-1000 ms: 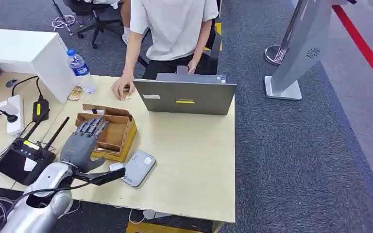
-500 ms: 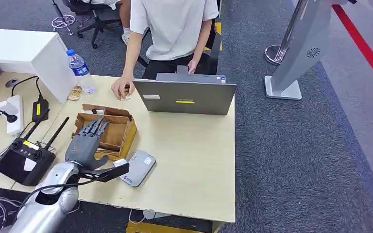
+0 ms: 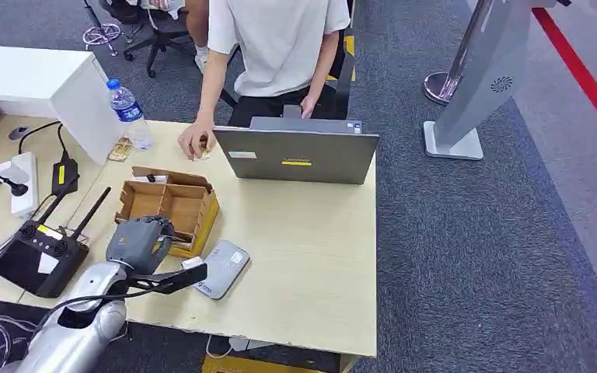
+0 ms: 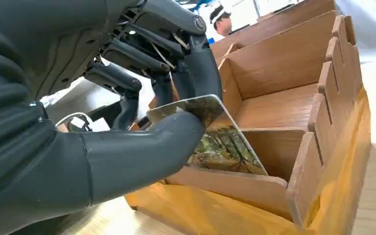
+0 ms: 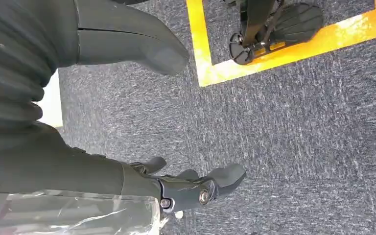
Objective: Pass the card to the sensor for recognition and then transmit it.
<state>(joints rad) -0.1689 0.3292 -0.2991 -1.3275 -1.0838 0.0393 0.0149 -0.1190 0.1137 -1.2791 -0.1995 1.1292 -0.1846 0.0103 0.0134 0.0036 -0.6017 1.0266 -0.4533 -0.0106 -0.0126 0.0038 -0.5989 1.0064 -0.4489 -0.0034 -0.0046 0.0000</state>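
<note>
Card (image 4: 210,132) pinched between thumb and fingers of left hand (image 3: 138,241) in near compartment of cardboard box (image 3: 194,208), sensor (image 3: 221,268) just beside at four o'clock, laptop (image 3: 295,155) at two and person's hand (image 3: 196,142) at one; right hand (image 5: 127,49) over carpet, fingers loosely apart, holding nothing.
</note>
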